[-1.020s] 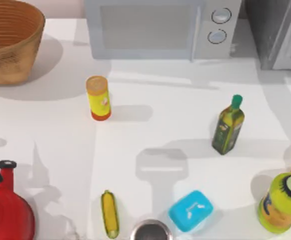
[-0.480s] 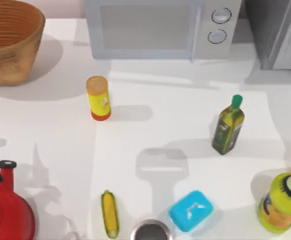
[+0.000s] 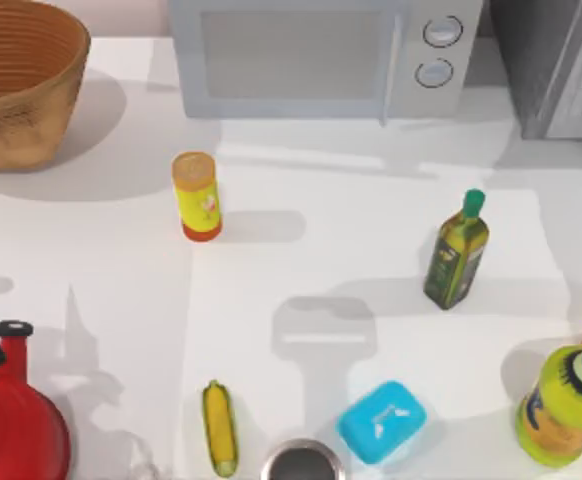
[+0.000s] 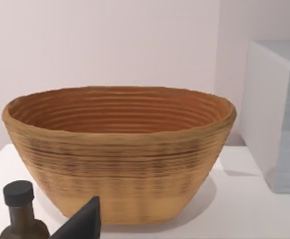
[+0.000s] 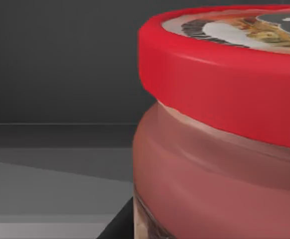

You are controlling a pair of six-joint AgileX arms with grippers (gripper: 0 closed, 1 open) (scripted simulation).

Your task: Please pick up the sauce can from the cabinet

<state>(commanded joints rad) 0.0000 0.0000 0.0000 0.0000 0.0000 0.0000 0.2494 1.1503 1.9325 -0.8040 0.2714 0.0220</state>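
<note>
The sauce can (image 5: 219,149) stood right up against the right wrist camera, upright, its long axis vertical, the red-rimmed lid on top with a pale centre and a dark mark facing upward; behind it ran dark grey walls and a grey floor, so it sat inside the cabinet (image 3: 556,65), which in the top view occupied the far right corner of the table (image 3: 301,260), dark grey with a pale door panel; the right gripper's jaws could not be made out beside the can, so open or closed, I could not tell; a dark wedge showed at the foot of the can, just beside it. The left wrist view looked across at the woven basket (image 4: 120,149), with a dark bottle (image 4: 20,211) and a dark fingertip (image 4: 82,221) in the foreground, and whether those jaws were open I could not tell either. On the table from above: the microwave (image 3: 321,55) at the back with 2 round knobs; the yellow canister (image 3: 197,195) upright left of centre; the green oil bottle (image 3: 456,250) upright to the right; a corn cob (image 3: 219,428) and a blue box (image 3: 381,421) along the near edge; a red kettle (image 3: 11,420) at the near left corner.
</note>
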